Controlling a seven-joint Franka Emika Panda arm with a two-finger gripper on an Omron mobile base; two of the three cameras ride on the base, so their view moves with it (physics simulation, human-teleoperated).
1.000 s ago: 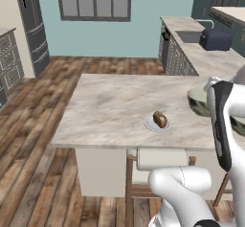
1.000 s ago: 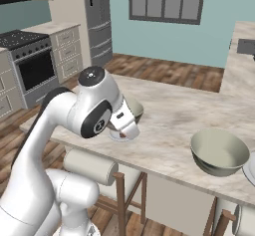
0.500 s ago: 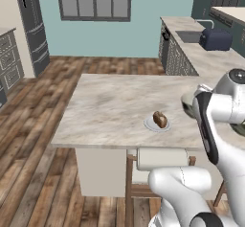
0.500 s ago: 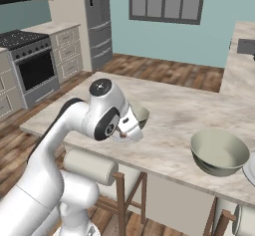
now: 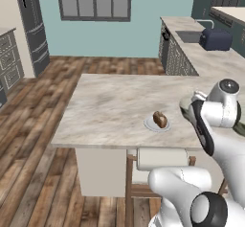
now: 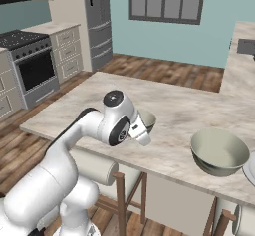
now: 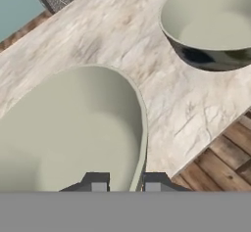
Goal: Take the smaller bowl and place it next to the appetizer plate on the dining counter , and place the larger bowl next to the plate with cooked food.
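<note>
Pinching the rim of a round, deep bowl with a pale cream inside [image 7: 73,133], the two dark fingertips [image 7: 98,183] of the gripper [image 7: 125,184] sit closed to either side of its thin wall at the bottom of the hand view, one inside and one outside, which is the natural way to carry a bowl too wide to span. A second matching bowl with a grey-green mottled outside [image 7: 211,25] rests on the beige-grey veined marble dining counter [image 7: 112,35] in the upper right of that frame; in the right base view it stands at the lower right [image 6: 219,152] and looks the wider of the two, so the held one [image 6: 147,120], peeking out beside the white wrist at centre frame, is probably the smaller bowl, though its size is hard to judge with the arm covering most of it. In the left base view a small white plate carrying a brown lump of food [image 5: 158,122] lies near the counter's near edge at centre frame, with the arm just to its right. Whether this is the appetizer plate or the cooked-food plate I cannot tell; if it is the appetizer, the bowl belongs just beside it, not touching.
</note>
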